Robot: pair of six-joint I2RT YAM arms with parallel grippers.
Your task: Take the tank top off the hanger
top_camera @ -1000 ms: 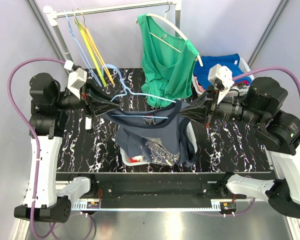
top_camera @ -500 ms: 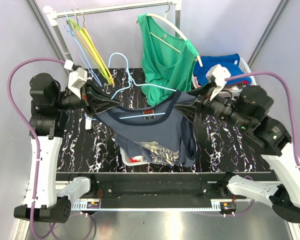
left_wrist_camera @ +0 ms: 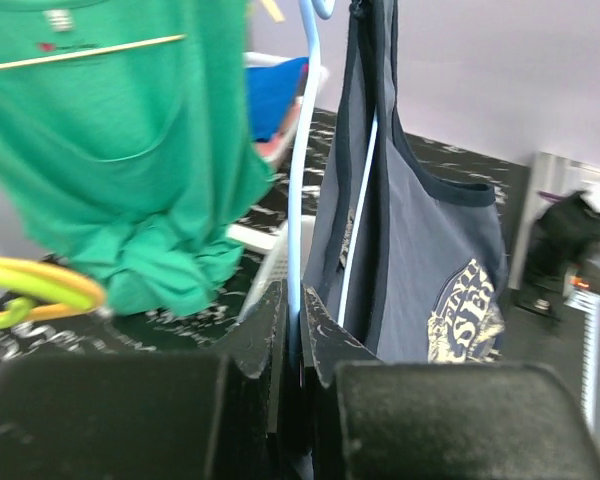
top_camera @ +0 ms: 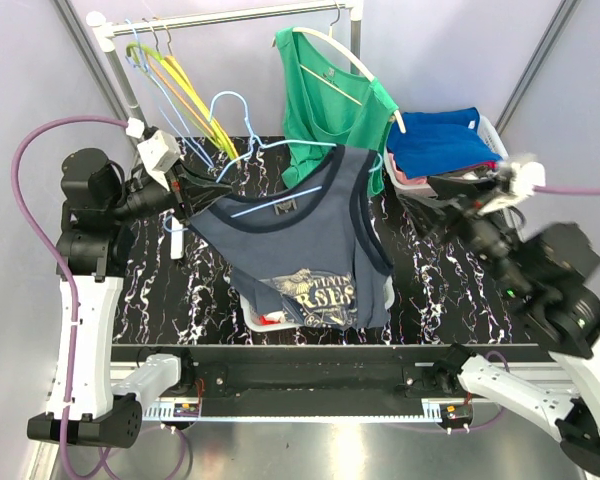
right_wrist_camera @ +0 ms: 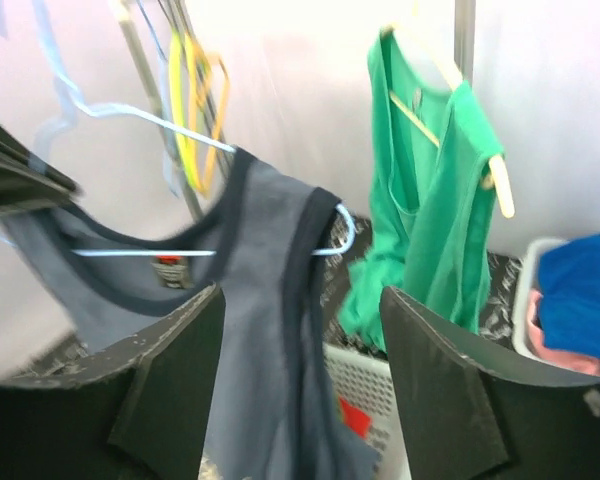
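hanger (top_camera: 242,210) pinched by left gripper (top_camera: 194,184) | tank top (top_camera: 305,245) strung along it toward table's (top_camera: 450,290) right edge | right gripper (top_camera: 448,196) spread beyond it

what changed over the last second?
Right gripper let go of the navy tank top, opened and drew back to its right. Left gripper, shut on the blue hanger, moved it slightly toward the rack; the top now hangs from it alone. Green top unchanged.
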